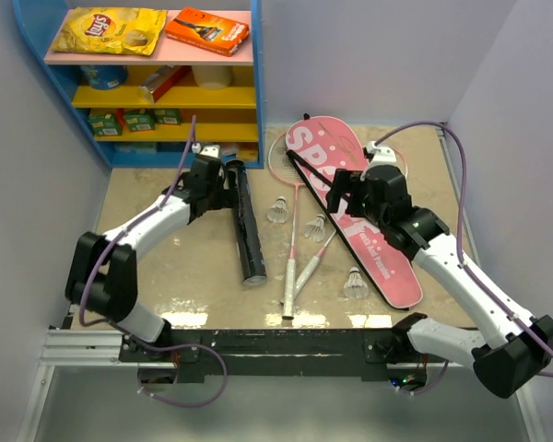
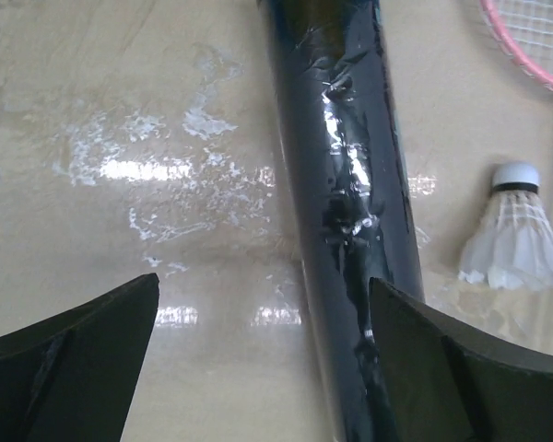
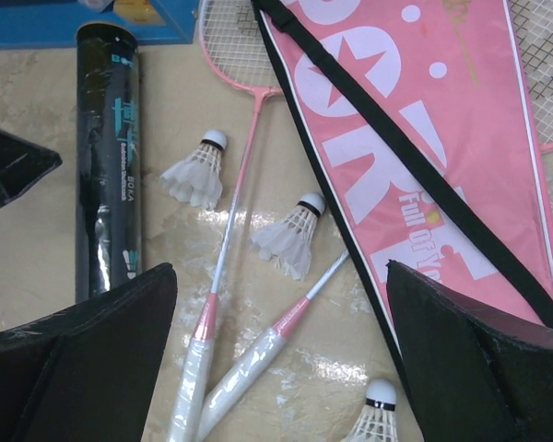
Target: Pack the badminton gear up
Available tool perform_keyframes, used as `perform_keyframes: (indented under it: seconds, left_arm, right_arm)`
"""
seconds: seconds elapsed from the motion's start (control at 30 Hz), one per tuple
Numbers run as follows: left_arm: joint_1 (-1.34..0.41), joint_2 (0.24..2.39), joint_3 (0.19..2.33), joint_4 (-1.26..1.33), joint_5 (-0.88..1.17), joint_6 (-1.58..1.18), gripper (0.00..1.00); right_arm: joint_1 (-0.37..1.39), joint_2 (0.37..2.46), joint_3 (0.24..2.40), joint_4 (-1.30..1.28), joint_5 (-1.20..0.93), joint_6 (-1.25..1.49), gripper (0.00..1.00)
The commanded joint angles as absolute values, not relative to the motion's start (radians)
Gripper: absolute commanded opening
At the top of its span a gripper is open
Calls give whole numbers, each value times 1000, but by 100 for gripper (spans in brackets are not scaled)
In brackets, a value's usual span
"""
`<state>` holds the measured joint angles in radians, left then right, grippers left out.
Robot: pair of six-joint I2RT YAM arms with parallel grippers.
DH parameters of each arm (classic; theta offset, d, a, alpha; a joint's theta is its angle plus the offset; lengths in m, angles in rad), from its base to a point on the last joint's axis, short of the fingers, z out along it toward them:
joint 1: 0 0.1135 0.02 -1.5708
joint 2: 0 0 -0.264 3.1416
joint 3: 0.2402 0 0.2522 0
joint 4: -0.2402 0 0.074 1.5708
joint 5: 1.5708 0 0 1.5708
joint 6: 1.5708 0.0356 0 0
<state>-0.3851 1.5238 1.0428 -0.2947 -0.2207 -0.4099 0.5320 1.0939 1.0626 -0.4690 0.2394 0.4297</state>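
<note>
A: How much of the badminton gear is packed?

B: None of it, as far as I can judge. All 3 shuttlecocks lie loose on the table (image 1: 166,267). The far shuttlecock (image 1: 278,210) is just right of the tube (image 1: 246,226). The middle shuttlecock (image 1: 315,226) sits between the racket shafts and the bag (image 1: 392,272). The near shuttlecock (image 1: 355,283) is just beside the bag's left edge.

A: And the bigger pieces?

B: The tube lies on its side, left of the shuttlecocks, running far to near. I cannot tell whether anything is inside it. The 2 rackets (image 1: 288,293) lie out in the middle, grips together at the near side. One head shows at the far side, left of the bag, and the other is partly under the bag at the far right. The bag lies flat on the right with its strap across it. I cannot tell whether it is unzipped.

A: Your grippers?

B: My left gripper (image 2: 263,295) is spread wide over the far part of the tube. The tube runs beneath one of my fingers (image 2: 461,368) and is not squeezed. My right gripper (image 3: 281,272) hangs wide open and empty above the bag's left edge and the middle shuttlecock.

A: So what is left?

B: Everything, I reckon: 3 shuttlecocks into the tube, then the tube and 2 rackets into the bag. The shelf (image 1: 256,92) of snack packets (image 1: 111,29) at the far left is not part of this.
</note>
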Motion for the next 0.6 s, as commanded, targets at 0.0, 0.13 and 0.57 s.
perform_keyframes:
  seconds: [0.0, 0.13, 0.57]
  left_arm:
    - [-388, 1653, 1176, -290, -163, -449, 100]
    - [-391, 1723, 1201, -261, -163, -460, 100]
    - [-411, 1925, 1422, -313, -219, -419, 100]
  right_arm:
    - [535, 1091, 1040, -457, 224, 431, 99]
    - [537, 1094, 1032, -468, 219, 426, 99]
    - [537, 1080, 965, -449, 189, 442, 99]
